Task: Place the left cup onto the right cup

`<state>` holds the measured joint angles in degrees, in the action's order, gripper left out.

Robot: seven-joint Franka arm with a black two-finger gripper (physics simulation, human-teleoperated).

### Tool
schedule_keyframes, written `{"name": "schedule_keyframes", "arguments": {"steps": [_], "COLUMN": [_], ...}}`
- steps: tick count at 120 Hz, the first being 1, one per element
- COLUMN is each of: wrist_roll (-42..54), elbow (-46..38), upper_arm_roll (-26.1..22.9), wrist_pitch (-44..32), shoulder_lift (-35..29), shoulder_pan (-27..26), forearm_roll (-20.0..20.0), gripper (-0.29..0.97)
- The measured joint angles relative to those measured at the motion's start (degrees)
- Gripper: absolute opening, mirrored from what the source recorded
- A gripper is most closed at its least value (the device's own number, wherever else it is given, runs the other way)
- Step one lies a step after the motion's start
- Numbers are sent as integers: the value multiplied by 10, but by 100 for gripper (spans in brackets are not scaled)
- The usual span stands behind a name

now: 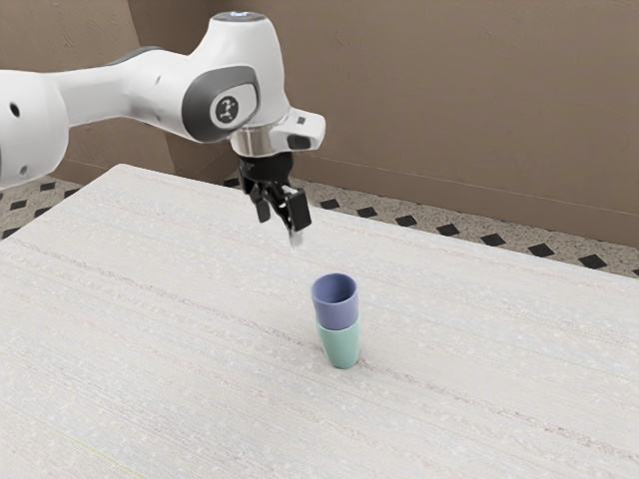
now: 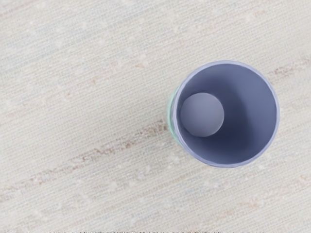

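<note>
My gripper, spread and empty at 11 o'clock above the stack, could tip the blue cup off the green cup if it dips.

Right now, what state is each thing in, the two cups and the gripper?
purple cup: upright, empty, seated in the green cup.
green cup: upright on the table, carrying the purple cup.
gripper: open, holding nothing, raised above the table, apart from both cups.
</note>
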<state>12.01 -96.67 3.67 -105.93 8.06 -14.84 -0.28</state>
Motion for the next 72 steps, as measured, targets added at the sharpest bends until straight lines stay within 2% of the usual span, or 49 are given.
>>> {"name": "schedule_keyframes", "arguments": {"steps": [72], "wrist_roll": [-9], "elbow": [51], "upper_arm_roll": [33], "wrist_pitch": [21], "shoulder_lift": [1], "shoulder_pan": [23], "forearm_roll": [1], "gripper": [68]}}
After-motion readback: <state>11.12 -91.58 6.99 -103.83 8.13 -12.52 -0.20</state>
